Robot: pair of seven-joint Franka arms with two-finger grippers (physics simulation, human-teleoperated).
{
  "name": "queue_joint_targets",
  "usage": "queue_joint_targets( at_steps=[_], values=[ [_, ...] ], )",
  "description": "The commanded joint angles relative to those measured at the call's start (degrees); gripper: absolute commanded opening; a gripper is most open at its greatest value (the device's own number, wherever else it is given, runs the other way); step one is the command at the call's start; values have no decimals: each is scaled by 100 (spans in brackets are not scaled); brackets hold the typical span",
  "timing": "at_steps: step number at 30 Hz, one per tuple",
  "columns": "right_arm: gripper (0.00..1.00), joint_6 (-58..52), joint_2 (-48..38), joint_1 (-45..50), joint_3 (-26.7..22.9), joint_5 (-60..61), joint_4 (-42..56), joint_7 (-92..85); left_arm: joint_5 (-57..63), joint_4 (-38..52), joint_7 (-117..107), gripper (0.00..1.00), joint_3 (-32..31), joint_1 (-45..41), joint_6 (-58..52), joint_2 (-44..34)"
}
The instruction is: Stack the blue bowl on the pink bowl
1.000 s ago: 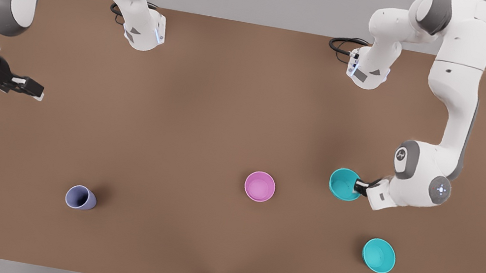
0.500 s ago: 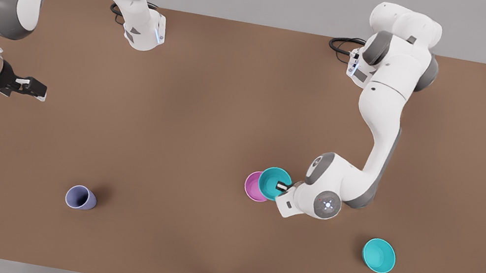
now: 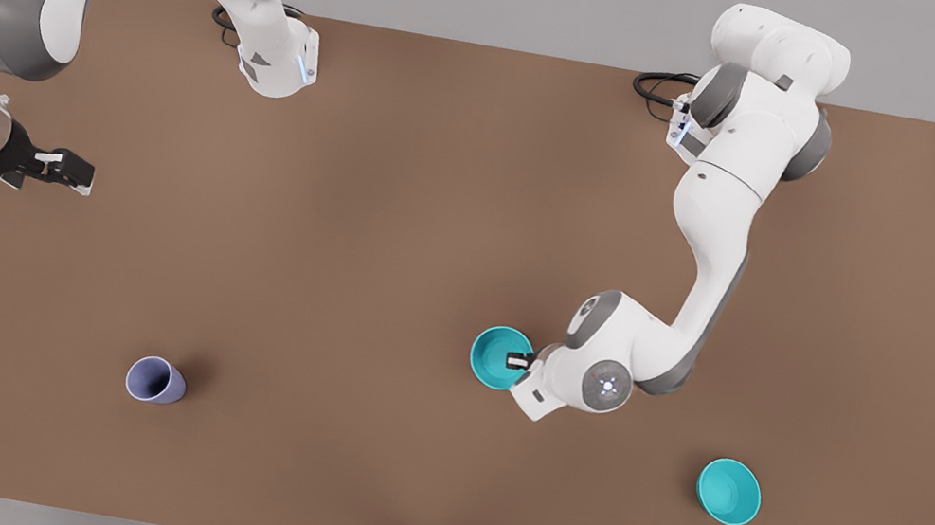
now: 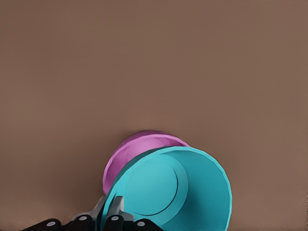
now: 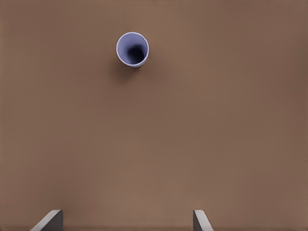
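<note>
Left pincer [image 3: 519, 361] clamps blue bowl [image 3: 497, 356] rim, bowl over pink bowl [image 4: 139, 151]

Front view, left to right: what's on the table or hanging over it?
Right hand, open, waiting → lavender cup → blue bowl over the pink bowl, gripped by the left hand → second turquoise bowl.

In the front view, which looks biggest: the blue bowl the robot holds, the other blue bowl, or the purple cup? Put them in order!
1. The held blue bowl and the other blue bowl look alike; the held one sits higher, so I won't rank them.
2. Purple cup, smallest.
</note>
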Motion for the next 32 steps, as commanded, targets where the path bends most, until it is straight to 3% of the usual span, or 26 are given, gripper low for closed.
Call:
queue_joint_targets(
  at_steps=[1,13,14,15,18,20,24,25,26,27,28,32],
  values=[
    [100,-6,-7,0,-1,2,3,-160,-24,-2,-1180,21,-15,-7,50,-9],
    [100,-7,-7,0,-1,2,3,-160,-33,-73,-1171,24,-50,11,85,44],
    [100,-7,-7,0,-1,2,3,-160,-33,-73,-1171,88,-50,11,85,44],
    [100,2,-7,0,-1,2,3,-160,-33,-73,-1162,100,-50,28,68,35],
    [100,-6,-7,0,-1,2,3,-160,229,-108,-644,100,-15,432,-1283,-394],
    [100,-7,2,-70,-45,29,161,-239,1213,94,-608,100,-6,943,-3218,-1703],
    [100,-7,116,-26,-1,37,196,-221,1866,103,1913,100,-15,1478,-3940,-2760],
    [100,-7,116,-17,-1,37,196,-221,1822,-281,2230,100,3,1698,-3678,-3110],
    [100,-7,116,-26,-1,37,196,-221,1830,-1881,2222,100,239,1418,-2396,-4217],
    [100,-7,116,-26,-1,29,196,-221,1682,-2041,2222,100,1039,767,-2402,-4403],
    [100,-7,116,-17,-1,37,196,-221,1180,-2033,2248,100,1057,1074,-2402,-4412],
    [100,-7,116,-17,-1,29,196,-221,1180,-2033,2248,100,1049,1083,-2402,-4412]
  ],
)
